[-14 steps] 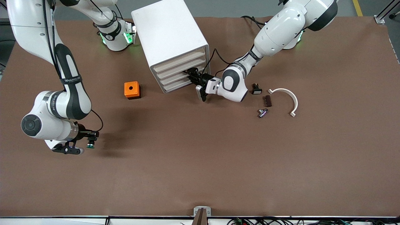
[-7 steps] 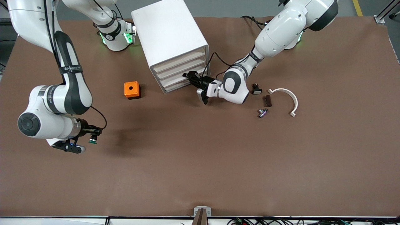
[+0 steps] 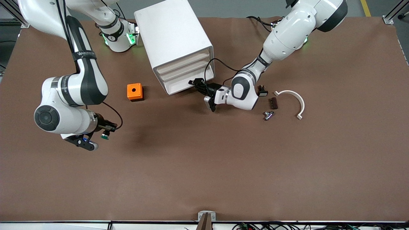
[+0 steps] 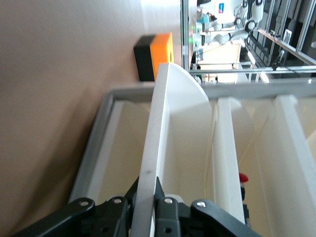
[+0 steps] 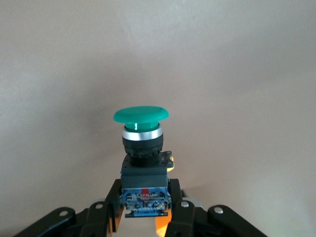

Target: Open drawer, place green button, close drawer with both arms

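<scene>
At bottom drawer (image 3: 183, 85) of white boxy cabinet (image 3: 174, 41), left gripper (image 3: 199, 85) clamping its off-white plastic front, pull barely begun; right gripper (image 3: 107, 132) pinching green-capped, dark-bodied push button (image 3: 104, 136) above bare table (image 3: 204, 166), placing & closing left.

Loose parts on the brown table (image 3: 204, 179)
Orange cube (image 3: 135, 92) sits alone; black switch (image 3: 262, 91), dark block (image 3: 273, 103) at its 4 o'clock, metal fitting (image 3: 268, 115), white curved bracket (image 3: 292, 101) cluster together
</scene>
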{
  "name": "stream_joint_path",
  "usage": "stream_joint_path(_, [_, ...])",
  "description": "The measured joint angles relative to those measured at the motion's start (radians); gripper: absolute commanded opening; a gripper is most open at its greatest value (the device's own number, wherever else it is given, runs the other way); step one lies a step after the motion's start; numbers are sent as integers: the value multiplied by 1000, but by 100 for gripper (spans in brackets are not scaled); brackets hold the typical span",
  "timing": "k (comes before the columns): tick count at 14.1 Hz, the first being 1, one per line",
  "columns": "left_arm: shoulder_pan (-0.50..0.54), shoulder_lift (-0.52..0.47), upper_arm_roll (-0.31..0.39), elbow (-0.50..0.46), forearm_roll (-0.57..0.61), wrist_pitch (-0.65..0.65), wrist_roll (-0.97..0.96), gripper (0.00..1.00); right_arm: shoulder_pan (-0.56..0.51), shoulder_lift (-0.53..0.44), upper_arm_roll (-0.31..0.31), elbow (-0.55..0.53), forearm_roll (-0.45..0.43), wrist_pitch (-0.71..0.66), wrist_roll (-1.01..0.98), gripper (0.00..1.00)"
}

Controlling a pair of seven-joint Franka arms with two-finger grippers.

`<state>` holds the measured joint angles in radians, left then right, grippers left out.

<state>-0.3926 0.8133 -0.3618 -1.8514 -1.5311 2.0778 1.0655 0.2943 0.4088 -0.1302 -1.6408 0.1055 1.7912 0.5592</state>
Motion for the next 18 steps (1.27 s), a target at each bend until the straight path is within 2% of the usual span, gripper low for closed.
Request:
stream_joint_path(3, [18,0,46,29,0,-21,-12,0,71,-32,1,1,0,-40,158,22])
stream_joint_path(6, [58,0,57,47,3,-22,-24,0,174,-51,3,0,2,-67,387,21])
stream_joint_path(7, [72,0,59,52,7,-22,-28,8,211,-52,4,0,3,-68,469,21])
stream_joint_path(8, [82,0,59,57,13,-21,-41,42,249,-52,4,0,9,-68,553,21])
stream_joint_path(9, [86,0,60,61,17,-21,-53,99,284,-52,5,-1,16,-68,632,21])
stream_joint_path(12, [76,1,60,68,17,-7,-118,100,367,-52,5,-3,42,-68,805,20])
stream_joint_path(14, [73,1,59,76,26,-6,-202,100,394,-52,5,-7,99,-63,857,20])
stream_joint_path(16, [73,0,59,93,75,-5,-304,100,421,-51,5,-21,143,-35,895,20])
stream_joint_path(18, [78,-1,59,123,155,-4,-438,100,462,-51,5,-42,150,21,979,20])
